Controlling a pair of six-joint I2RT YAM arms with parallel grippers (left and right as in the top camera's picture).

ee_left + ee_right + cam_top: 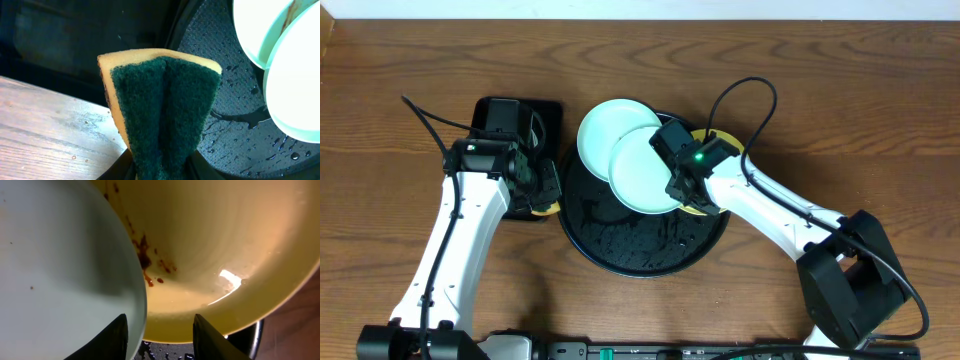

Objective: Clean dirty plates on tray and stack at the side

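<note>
- Left claw (161, 169): clenched on a folded yellow-and-green sponge (165, 100), at the 9 o'clock rim of the tray (640, 250).
- Right claw (160, 337): released, fingers apart above the yellow plate (225, 245), which bears brown smears and sits at the tray's 2 o'clock.
- Rear mint plate (605, 130) overhangs the tray's 11 o'clock rim.
- Front mint plate (642, 178) overlaps both the rear mint plate and the yellow plate.
- Tray floor is wet.
</note>
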